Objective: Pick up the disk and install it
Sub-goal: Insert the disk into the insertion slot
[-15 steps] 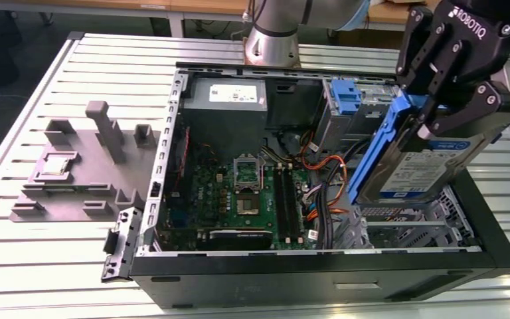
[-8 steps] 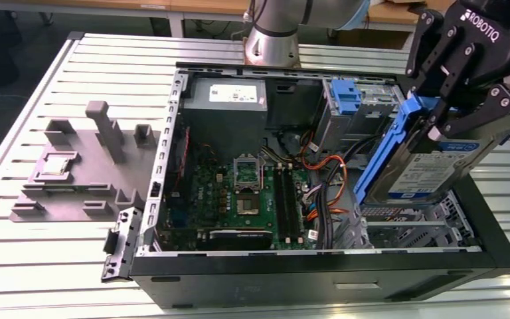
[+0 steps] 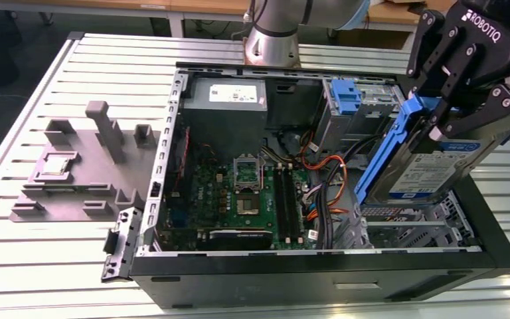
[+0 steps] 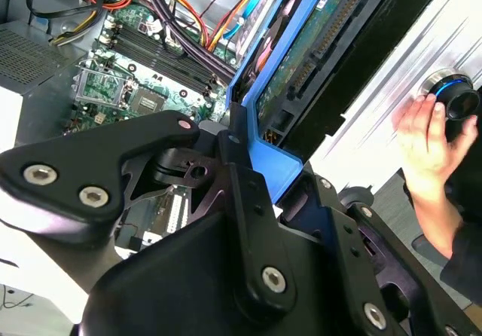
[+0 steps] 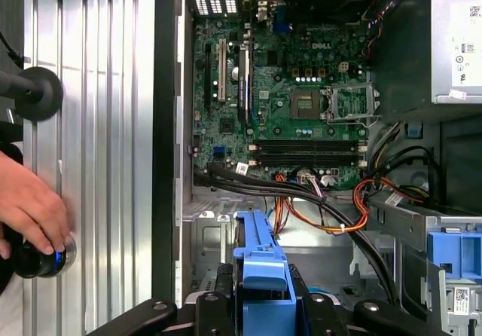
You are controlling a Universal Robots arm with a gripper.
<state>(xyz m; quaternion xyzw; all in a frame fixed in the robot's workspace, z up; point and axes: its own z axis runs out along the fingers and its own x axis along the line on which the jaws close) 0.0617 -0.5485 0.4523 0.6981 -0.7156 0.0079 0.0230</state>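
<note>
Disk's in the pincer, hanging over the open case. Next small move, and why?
Probably a short, slow descent toward the metal cage, levelling the drive on the way. The pincer is shut on the disk at its blue rails. The disk hangs tilted above the case at the exterior view's right, not yet seated, with cables near its lower end.

You have the disk clamped in the gripper, tilted over the open case on the table. Inside the case, lies the motherboard; the power supply sits beside it.
</note>
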